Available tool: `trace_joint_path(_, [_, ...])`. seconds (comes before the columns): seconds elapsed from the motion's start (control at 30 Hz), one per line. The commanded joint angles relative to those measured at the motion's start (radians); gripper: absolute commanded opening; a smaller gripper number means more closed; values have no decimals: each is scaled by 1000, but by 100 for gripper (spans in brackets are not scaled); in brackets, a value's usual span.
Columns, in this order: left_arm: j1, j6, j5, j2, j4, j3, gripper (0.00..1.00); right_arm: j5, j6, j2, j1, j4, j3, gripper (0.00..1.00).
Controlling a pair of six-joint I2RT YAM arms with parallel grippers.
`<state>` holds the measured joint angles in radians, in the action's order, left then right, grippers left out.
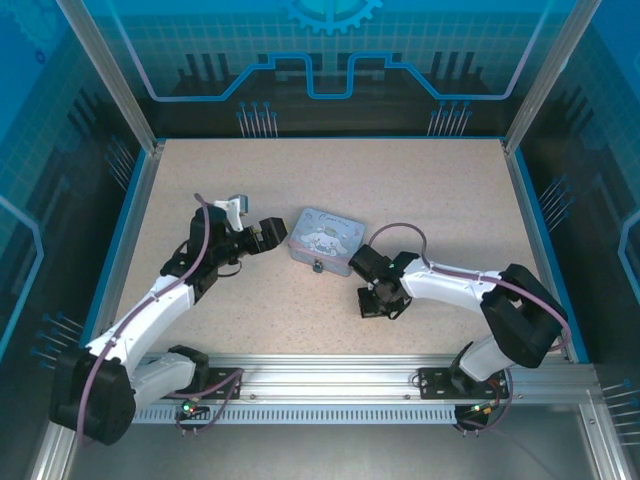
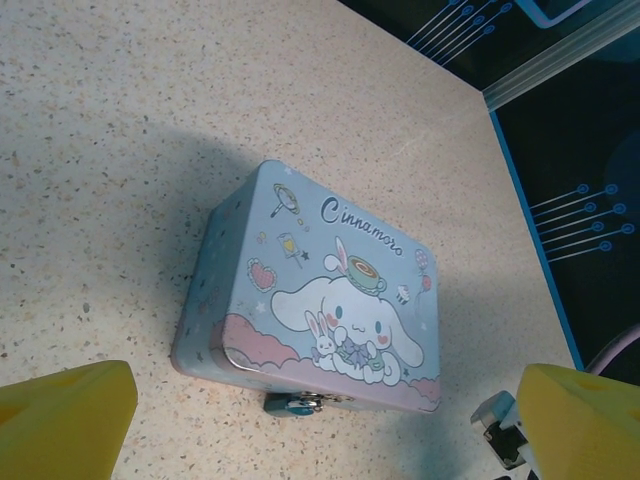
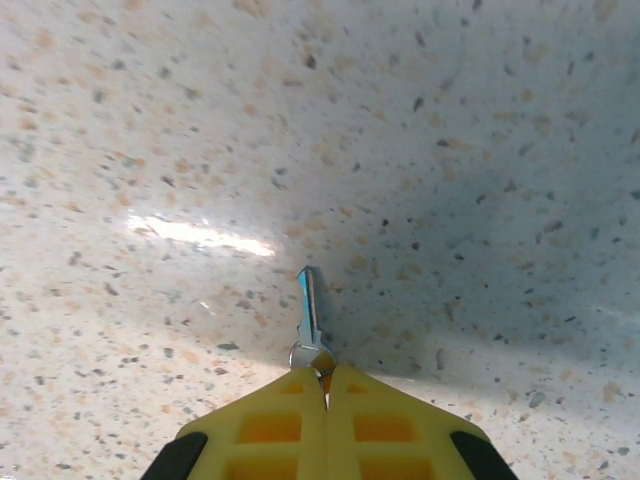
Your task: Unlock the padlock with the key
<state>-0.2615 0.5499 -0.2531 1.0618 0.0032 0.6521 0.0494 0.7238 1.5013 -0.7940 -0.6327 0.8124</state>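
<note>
top cam: tin (image 1: pixel 325 241) sits mid surface (image 1: pixel 420 190). padlock (image 1: pixel 317 266) is a tiny dark dot on the tin's near edge, at the clasp. left tool (image 1: pixel 262 234) hovers just beside the tin's left end, not touching afaict. right tool (image 1: pixel 379 300) is down at the surface, near-right of the tin and apart from it. key is too small to make out from up here.

left wrist cam: the yellow fingers (image 2: pixel 70 420) sit at the bottom corners of the frame, far apart, so the left tool is wide w/ nothing in it. tin lies ahead between them, lid up. padlock (image 2: pixel 295 403) hangs at the middle of the near wall, partly hidden under the lid edge. can't tell which way the keyhole faces.

right wrist cam: right tool is pinched tight on the key (image 3: pixel 308 315), gripping the bow end. blade sticks straight out past the tips, low over the speckled surface. can't tell if it touches.

handling, my read: key is thin stiff metal, v. light and slick, so it prob twists in the pads under side load. take it on the flat bow and leave the blade free. padlock is tiny and light and hangs loose, so it'll likely swing away when the key pushes in. left tool should pinch its body by the sides, or at least pin the tin, keeping the keyhole clear.
</note>
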Motion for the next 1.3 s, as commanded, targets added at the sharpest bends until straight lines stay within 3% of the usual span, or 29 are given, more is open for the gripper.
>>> trace_joint_path(0.0, [8, 8, -40, -41, -19, -8, 99, 5, -76, -67, -14, 73, -18, 0])
trace_joint_path(0.33, [1, 163, -204, -71, 96, -35, 97, 16, -180, -240, -13, 354, -7, 0])
trace_joint_path(0.7, [-102, 220, -255, -46, 271, 33, 74, -48, -244, -309, -20, 843, 11, 0])
trace_joint_path(1.27, [-189, 217, -239, 32, 319, 119, 45, -139, -257, -289, -48, 938, 52, 0])
